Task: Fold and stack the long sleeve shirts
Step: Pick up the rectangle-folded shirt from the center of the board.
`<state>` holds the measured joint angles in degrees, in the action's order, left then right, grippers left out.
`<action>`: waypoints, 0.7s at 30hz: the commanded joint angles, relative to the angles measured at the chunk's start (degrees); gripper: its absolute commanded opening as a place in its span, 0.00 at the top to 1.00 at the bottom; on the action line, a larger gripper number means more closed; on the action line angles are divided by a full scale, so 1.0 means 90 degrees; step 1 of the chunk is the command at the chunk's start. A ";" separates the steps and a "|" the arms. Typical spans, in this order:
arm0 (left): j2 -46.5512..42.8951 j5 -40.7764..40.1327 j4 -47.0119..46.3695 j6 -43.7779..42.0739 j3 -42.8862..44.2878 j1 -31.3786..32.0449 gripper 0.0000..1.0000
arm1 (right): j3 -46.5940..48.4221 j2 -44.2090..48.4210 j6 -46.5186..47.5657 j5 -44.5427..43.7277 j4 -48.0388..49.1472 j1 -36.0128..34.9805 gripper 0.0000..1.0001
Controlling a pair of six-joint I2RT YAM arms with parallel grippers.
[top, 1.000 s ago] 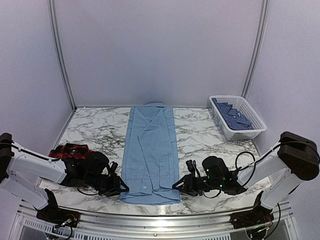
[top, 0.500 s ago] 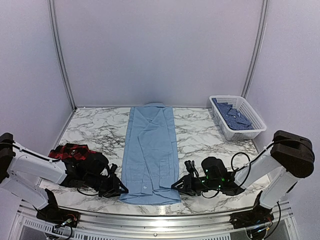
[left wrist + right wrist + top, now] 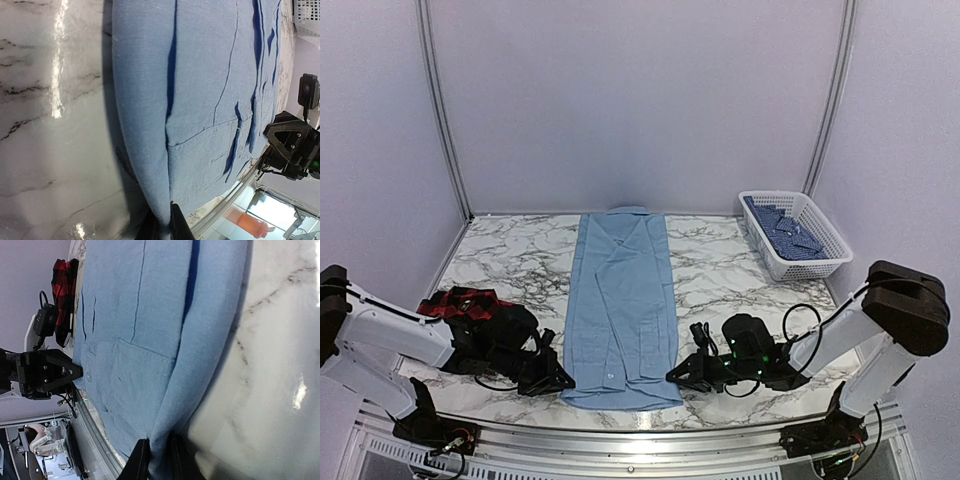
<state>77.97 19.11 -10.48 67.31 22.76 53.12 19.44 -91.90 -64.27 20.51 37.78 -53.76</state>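
Down the middle of the marble-patterned table (image 3: 720, 270): light blue shirt (image 3: 620, 300) laid as one long narrow strip, both hem corners pinched.
Fine-ribbed woven cloth, stitched hem, layered folds along its length. Long axis runs near edge to far edge, collar at the far edge, hem at the near edge. Left gripper (image 3: 164, 222) clamped narrow on the hem's left corner, right gripper (image 3: 156, 455) clamped narrow on its right corner. Red-and-black plaid shirt (image 3: 460, 299) lies folded by the left edge, beside the left arm. White lattice basket (image 3: 825, 262) at the far right corner holds dark blue patterned cloth (image 3: 785, 232).
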 commanded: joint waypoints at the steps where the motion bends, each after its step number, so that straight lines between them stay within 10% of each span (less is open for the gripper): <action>1: -0.0075 0.0074 -0.0056 0.0069 0.0282 -0.0014 0.95 | 0.0233 0.0194 0.0162 0.0057 -0.0361 0.0026 0.86; 21: -0.0792 -0.0168 0.0370 -0.0158 0.1128 -0.0438 1.00 | 0.1146 0.1015 0.0511 -0.0042 -0.1392 0.0378 1.00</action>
<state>71.70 18.39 -9.17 67.85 29.58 51.09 26.20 -85.25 -61.71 20.53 27.79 -52.95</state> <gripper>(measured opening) 0.005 0.002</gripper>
